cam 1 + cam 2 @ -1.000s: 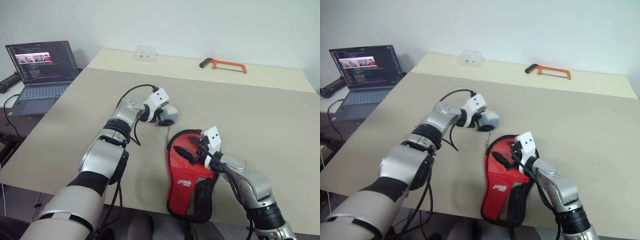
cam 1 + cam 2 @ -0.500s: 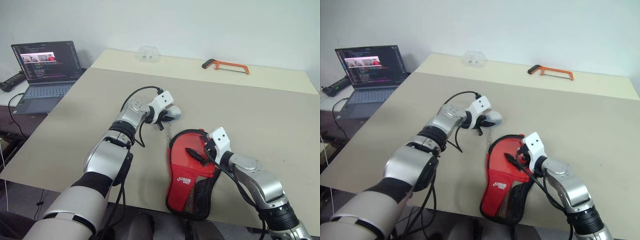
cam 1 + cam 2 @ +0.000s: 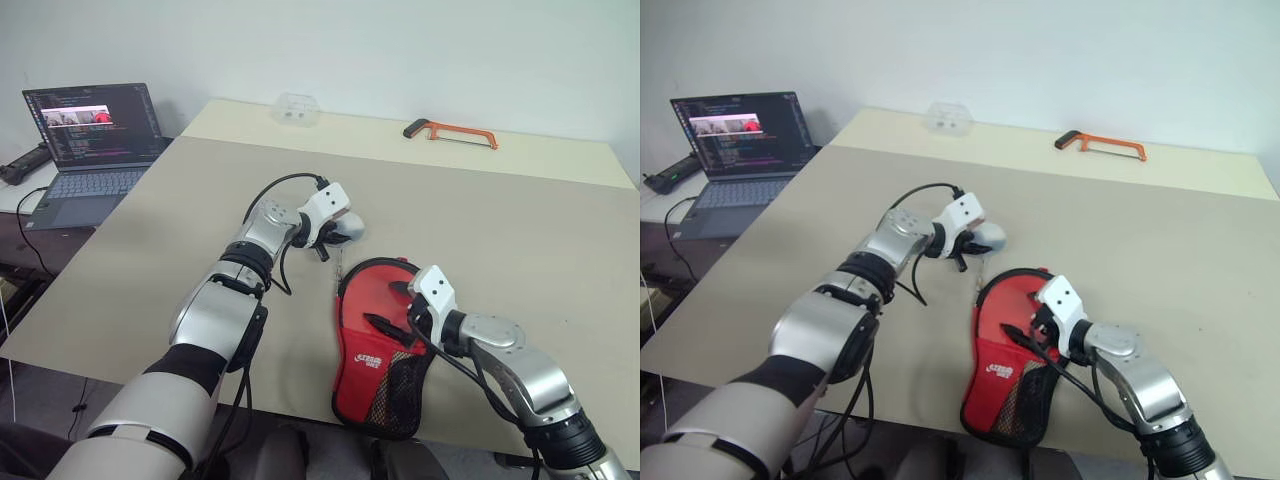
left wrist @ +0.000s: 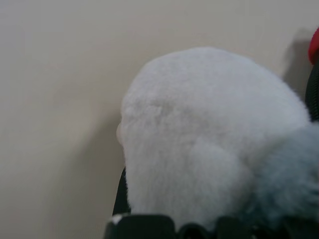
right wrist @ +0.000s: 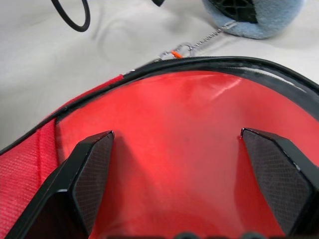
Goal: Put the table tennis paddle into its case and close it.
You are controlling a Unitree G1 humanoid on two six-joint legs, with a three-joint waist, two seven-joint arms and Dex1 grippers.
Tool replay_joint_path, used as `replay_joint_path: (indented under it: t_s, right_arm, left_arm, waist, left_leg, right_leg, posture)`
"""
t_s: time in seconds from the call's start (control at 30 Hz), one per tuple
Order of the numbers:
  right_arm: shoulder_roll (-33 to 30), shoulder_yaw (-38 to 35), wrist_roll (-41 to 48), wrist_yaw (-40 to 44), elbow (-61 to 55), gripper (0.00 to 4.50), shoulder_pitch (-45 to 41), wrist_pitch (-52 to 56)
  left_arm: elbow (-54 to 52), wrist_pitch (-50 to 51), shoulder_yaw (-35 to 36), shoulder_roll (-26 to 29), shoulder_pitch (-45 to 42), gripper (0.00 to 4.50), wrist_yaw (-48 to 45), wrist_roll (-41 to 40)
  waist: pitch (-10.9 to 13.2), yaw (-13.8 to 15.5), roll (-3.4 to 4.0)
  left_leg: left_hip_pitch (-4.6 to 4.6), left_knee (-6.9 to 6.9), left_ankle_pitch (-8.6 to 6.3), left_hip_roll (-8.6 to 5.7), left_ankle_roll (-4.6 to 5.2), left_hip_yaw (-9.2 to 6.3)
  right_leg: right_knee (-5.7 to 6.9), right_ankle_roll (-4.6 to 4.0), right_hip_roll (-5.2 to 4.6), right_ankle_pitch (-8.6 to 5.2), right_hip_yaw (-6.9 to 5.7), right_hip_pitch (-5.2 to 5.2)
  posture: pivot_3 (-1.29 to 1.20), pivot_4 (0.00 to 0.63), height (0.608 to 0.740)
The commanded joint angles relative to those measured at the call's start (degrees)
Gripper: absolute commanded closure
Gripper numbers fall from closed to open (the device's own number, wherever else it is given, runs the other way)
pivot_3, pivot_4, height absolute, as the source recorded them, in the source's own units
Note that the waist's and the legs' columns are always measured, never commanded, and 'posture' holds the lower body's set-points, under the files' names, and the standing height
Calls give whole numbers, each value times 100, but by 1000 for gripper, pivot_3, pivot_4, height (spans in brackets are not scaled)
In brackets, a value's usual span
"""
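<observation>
On the beige table (image 3: 520, 230), near its front edge, I log the case (image 3: 375, 350): red panel with white logo uppermost, black zipper rim around it, black mesh pocket at the end nearest me. My right gripper (image 3: 392, 307) sits over the red panel with its fingers (image 5: 89, 169) spread wide, holding nothing. Just beyond the case's rim lies a small metal chain (image 5: 199, 45) leading to a fluffy grey-white pompom (image 3: 345, 228). My left gripper (image 3: 322, 238) is at that pompom, fingers drawn in against the fur and clamped on it. I cannot make out the paddle; the case hides whatever lies inside. Far side of the table: an orange-framed hacksaw (image 3: 450, 130) and a clear plastic container (image 3: 294, 107). Off to my left, an open laptop (image 3: 85, 140) on a separate desk.
</observation>
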Motion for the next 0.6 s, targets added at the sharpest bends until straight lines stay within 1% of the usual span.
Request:
replay_joint_path:
  t_s: [0.03,0.13,0.27,0.47,0.6]
  right_arm:
    - [-70,176,-378,-237,304,0,-39,362]
    - [-172,271,-457,-189,393,0,-55,586]
    - [-307,429,-486,-20,422,0,-9,607]
    - [-302,491,-350,119,445,0,125,756]
    - [-251,555,-555,-29,485,0,187,513]
  left_arm:
    - [-141,151,285,-82,-92,3952,-183,-221]
    - [-142,258,396,-112,-122,3952,-190,-259]
    - [-92,302,457,-193,-241,3952,-72,-210]
    - [5,236,429,-402,-513,3952,158,-80]
    - [119,-12,233,-579,-625,3953,781,254]
  waist:
    - [0,-3,0]
    - [0,-3,0]
    - [-1,1,0]
    - [-2,8,-2]
    - [-2,1,-2]
  left_leg:
    - [0,1,0,0,0,0]
    - [1,7,-3,-1,5,0]
    - [4,10,-6,-2,11,-2]
    - [4,10,-7,-5,13,-6]
    - [17,9,-9,-5,16,-7]
  right_leg:
    - [2,1,0,0,0,-1]
    - [14,2,0,-2,0,-1]
    - [18,3,0,-2,-1,2]
    - [15,5,-1,-3,-5,8]
    - [15,6,-1,-4,-3,19]
  posture:
    - [0,150,740]
    - [0,150,740]
    - [0,150,740]
    - [0,150,740]
    - [0,150,740]
